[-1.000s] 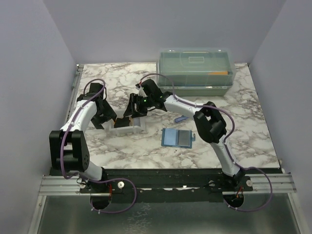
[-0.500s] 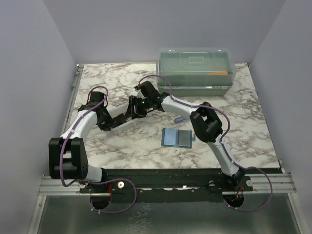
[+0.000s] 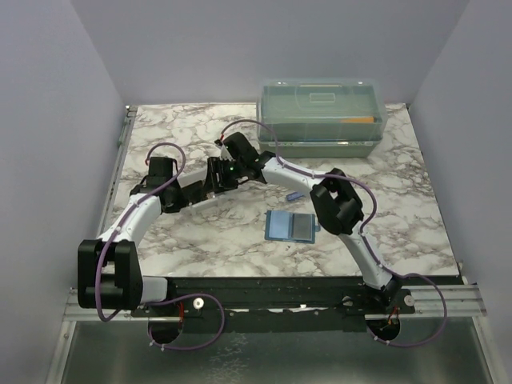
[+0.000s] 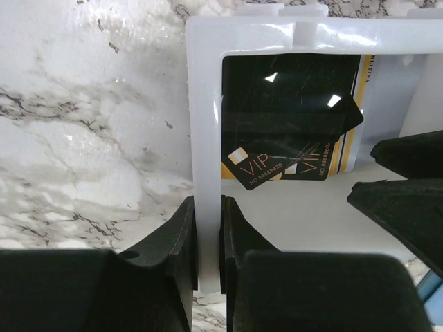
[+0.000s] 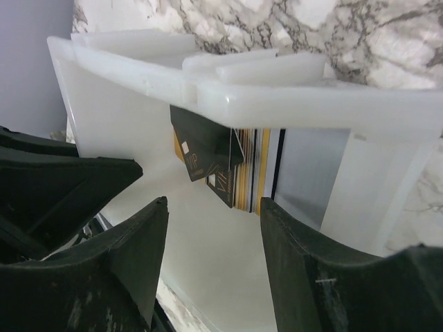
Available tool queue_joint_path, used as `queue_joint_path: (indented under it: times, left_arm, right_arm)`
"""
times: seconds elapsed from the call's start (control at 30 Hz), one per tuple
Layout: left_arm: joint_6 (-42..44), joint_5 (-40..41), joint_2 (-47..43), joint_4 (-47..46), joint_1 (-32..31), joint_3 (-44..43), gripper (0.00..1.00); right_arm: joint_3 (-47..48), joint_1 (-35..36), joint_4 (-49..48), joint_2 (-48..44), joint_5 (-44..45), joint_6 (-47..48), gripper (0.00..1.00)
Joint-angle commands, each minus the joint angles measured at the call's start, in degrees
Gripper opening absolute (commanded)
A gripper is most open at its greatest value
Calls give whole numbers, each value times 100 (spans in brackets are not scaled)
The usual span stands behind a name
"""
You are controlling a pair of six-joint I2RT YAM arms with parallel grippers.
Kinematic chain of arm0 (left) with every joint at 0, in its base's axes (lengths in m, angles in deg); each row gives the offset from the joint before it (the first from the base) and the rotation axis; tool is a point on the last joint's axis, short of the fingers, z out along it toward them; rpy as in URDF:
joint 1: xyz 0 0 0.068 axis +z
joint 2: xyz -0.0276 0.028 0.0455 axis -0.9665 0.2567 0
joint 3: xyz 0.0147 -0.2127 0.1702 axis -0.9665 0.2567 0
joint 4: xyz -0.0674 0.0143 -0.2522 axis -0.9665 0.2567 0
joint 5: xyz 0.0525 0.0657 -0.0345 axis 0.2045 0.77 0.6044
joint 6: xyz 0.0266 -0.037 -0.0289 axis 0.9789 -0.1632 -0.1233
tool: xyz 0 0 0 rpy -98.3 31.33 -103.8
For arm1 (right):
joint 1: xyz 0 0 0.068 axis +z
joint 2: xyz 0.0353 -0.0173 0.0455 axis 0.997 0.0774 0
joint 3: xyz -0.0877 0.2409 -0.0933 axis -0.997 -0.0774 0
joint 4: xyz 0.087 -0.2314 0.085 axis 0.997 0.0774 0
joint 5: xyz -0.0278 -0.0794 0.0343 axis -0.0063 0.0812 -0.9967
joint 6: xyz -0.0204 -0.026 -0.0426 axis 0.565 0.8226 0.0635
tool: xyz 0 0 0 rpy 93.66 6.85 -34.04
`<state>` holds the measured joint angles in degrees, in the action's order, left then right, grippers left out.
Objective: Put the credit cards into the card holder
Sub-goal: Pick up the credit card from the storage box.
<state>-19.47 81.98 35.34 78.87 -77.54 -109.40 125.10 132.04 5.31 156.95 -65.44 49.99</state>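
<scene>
The credit cards (image 4: 291, 117) are black with gold stripes and "VIP" print, stacked askew inside a small white plastic tray (image 4: 204, 104). My left gripper (image 4: 208, 232) is shut on that tray's side wall. In the right wrist view the tray (image 5: 263, 97) is tipped up, with the cards (image 5: 214, 155) lying against its far end. My right gripper (image 5: 214, 256) is open, its fingers inside the tray short of the cards. From above, both grippers, left (image 3: 194, 195) and right (image 3: 214, 182), meet at the tray and hide most of it. The teal-blue card holder (image 3: 290, 226) lies open on the table, to the right of them.
A large translucent lidded box (image 3: 320, 116) stands at the back right of the marble table (image 3: 200, 240). A small blue object (image 3: 294, 195) lies just behind the card holder. The right arm's elbow (image 3: 340, 204) sits beside the holder.
My left gripper came in from the left and shut on the tray's wall. The tray has shifted back and to the left and is tipped between the two grippers.
</scene>
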Motion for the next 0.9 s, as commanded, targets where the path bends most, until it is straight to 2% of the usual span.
queue_joint_path:
  times: [0.0, 0.2, 0.4, 0.53, 0.67, 0.77, 0.87]
  left_arm:
    - [253, 281, -173, -622, -136, 118, 0]
    - [233, 367, -182, -639, -426, 172, 0]
    - [200, 429, -165, -605, -545, 175, 0]
    - [190, 464, -158, -587, -599, 175, 0]
    - [174, 473, -151, -578, -609, 175, 0]
    - [156, 509, -157, -561, -612, 175, 0]
    - [133, 480, -161, -544, -615, 173, 0]
  right_arm:
    - [313, -16, 5, 278, 363, 48, 60]
    - [765, -16, -75, 610, 487, -158, 54]
    - [790, -7, -184, 694, 427, -209, 40]
    - [743, -7, -270, 673, 265, -210, 27]
    - [501, 1, -595, 463, -22, -304, 20]
    - [148, 2, -943, 228, -184, -407, 18]
    - [-1, 22, -1115, 162, -341, -504, 21]
